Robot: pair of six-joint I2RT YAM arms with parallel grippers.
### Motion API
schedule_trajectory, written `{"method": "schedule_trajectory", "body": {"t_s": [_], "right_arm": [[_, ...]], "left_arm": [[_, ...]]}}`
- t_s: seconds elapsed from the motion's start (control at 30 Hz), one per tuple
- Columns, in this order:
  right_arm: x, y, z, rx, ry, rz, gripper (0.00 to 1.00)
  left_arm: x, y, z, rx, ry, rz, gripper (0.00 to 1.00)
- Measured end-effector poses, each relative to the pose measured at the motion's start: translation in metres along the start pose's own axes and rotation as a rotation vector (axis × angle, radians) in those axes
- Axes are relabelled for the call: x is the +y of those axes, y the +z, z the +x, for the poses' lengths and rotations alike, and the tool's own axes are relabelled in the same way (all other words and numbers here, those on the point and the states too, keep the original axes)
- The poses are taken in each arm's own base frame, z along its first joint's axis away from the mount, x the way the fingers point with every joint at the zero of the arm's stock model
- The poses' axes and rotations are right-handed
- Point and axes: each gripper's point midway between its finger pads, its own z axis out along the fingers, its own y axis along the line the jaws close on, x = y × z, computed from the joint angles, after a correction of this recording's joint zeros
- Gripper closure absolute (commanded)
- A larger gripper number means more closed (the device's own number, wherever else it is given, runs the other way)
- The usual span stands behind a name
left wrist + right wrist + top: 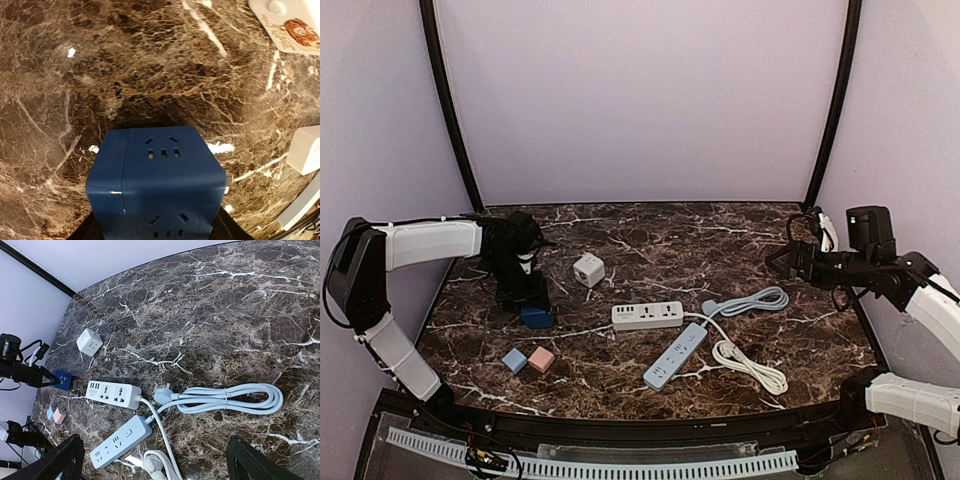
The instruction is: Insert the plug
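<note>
A light blue plug (708,307) lies on the marble table at the end of a coiled light blue cable (757,299); it also shows in the right wrist view (162,395). Beside it are a white power strip (647,315) and a light blue power strip (675,355). My left gripper (525,300) is shut on a dark blue cube socket (157,175) that rests on the table at the left. My right gripper (785,262) is open and empty, held above the table at the right, well away from the plug.
A white cube socket (588,269) stands behind the strips. A small blue block (515,360) and a pink block (541,359) sit at the front left. A coiled white cable (750,366) lies at the front right. Walls enclose the table.
</note>
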Motion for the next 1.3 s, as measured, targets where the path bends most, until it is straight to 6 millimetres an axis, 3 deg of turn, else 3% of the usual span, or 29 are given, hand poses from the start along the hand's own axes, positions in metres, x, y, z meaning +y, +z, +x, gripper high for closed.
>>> {"method": "schedule_trajectory", "body": {"t_s": [0.17,0.43,0.6,0.87,1.07,1.3], "right_arm": [[0.010,-0.006,-0.001,0.003,0.010,-0.039,0.01],[0.047,-0.017,0.012,0.093,0.087,-0.243,0.01],[0.067,-0.025,0.014,0.148,0.122,-0.330,0.01],[0.093,-0.032,0.004,0.190,0.141,-0.411,0.01],[0.110,-0.031,0.007,0.235,0.147,-0.439,0.01],[0.144,-0.023,0.014,0.282,0.122,-0.475,0.01]], "left_arm": [[-0.016,-0.022,-0.003,-0.051,0.104,0.093,0.66],[-0.061,-0.093,-0.014,-0.298,0.317,0.306,0.66],[-0.083,-0.122,-0.017,-0.407,0.413,0.403,0.66],[-0.125,-0.146,-0.005,-0.478,0.595,0.483,0.67],[-0.163,-0.166,0.007,-0.546,0.749,0.522,0.67],[-0.201,-0.178,0.026,-0.617,0.927,0.558,0.68]]}}
